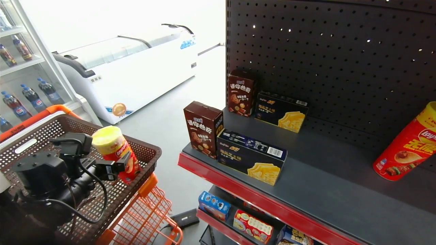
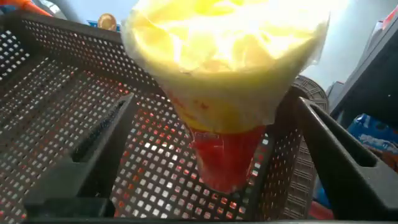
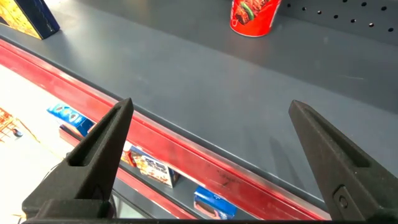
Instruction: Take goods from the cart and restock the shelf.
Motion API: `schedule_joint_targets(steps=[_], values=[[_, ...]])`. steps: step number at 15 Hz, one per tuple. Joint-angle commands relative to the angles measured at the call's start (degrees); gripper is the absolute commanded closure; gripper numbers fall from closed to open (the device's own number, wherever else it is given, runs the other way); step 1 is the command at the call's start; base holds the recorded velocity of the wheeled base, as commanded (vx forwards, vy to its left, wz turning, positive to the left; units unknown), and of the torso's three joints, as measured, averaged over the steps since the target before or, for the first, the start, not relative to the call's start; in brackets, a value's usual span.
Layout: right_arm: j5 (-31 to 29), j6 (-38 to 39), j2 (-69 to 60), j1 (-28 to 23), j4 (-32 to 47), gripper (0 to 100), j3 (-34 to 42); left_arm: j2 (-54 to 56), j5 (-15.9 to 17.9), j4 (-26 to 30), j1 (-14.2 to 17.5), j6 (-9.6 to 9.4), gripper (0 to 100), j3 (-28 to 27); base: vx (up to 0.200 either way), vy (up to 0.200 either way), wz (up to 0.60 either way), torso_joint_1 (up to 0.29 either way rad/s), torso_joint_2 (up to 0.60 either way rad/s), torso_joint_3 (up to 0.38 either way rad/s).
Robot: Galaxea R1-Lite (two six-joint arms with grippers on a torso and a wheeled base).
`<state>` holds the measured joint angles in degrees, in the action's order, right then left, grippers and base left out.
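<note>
Restocking in progress: the left gripper [image 1: 120,164] is open around a red crisp canister [image 1: 114,148] with a yellow lid. The canister stands in the brown cart basket [image 1: 150,147], well apart from the shelf [image 1: 323,177] and off its left end. The right gripper [image 3: 214,146] hangs over the shelf's front edge, jaws wide apart and holding nothing. The canister is probably light, stiff cardboard under slick film and easily dented, so a hold on the body below the lid looks soundest. The left wrist view shows the film over the lid and the basket mesh beneath. The head view gives the gap to the shelf, where a matching canister [image 1: 405,146] stands toward the right end and biscuit boxes [image 1: 204,127] stand at the left.
</note>
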<state>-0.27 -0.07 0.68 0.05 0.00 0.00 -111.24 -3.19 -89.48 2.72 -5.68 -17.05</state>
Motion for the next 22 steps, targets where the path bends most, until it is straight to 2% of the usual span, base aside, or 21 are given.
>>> schedule_joint_targets(steps=[1,5,6,11,14,16,17,18,20,22], values=[[0.00,-0.01,0.02,0.04,0.00,0,0.00,-8.20,-0.06,-0.52,0.01,0.23,0,-4.83,0.000,0.000,0.00,0.000,0.00,0.000],[0.00,-0.01,0.02,0.04,0.00,0,0.00,-11.28,0.12,-0.52,-0.43,0.23,0,-9.22,0.000,0.000,0.00,0.000,0.00,0.000],[0.00,-0.01,0.02,0.04,0.00,0,0.00,-11.63,0.12,-0.52,-0.43,0.14,100,-10.02,0.000,0.000,0.00,0.000,0.00,0.000],[0.00,-0.01,0.02,0.04,0.00,0,0.00,-11.72,0.21,-0.52,0.01,0.14,100,-12.56,0.000,0.000,0.00,0.000,0.00,0.000],[0.00,-0.01,0.02,0.04,0.00,0,0.00,-7.24,0.73,0.09,-0.70,0.32,100,-17.66,0.000,0.000,0.00,0.000,0.00,0.000],[0.00,-0.01,0.02,0.04,0.00,0,0.00,-1.96,2.05,8.97,-1.22,0.32,100,-22.06,0.000,0.000,0.00,0.000,0.00,0.000],[0.00,-0.01,0.02,0.04,0.00,0,0.00,-0.21,2.49,11.61,-1.22,0.32,100,-23.55,0.000,0.000,0.00,0.000,0.00,0.000],[0.00,-0.01,0.02,0.04,0.00,0,0.00,4.19,4.86,17.85,-1.22,0.32,100,-26.36,0.000,0.000,0.00,0.000,0.00,0.000],[0.00,-0.01,0.02,0.04,0.00,0,0.00,10.25,9.08,25.76,-1.14,0.41,100,-27.95,0.000,0.000,0.00,0.000,0.00,0.000],[0.00,-0.01,0.02,0.04,0.00,0,0.00,12.19,9.61,27.25,-1.49,0.14,100,-28.82,0.000,0.000,0.00,0.000,0.00,0.000]])
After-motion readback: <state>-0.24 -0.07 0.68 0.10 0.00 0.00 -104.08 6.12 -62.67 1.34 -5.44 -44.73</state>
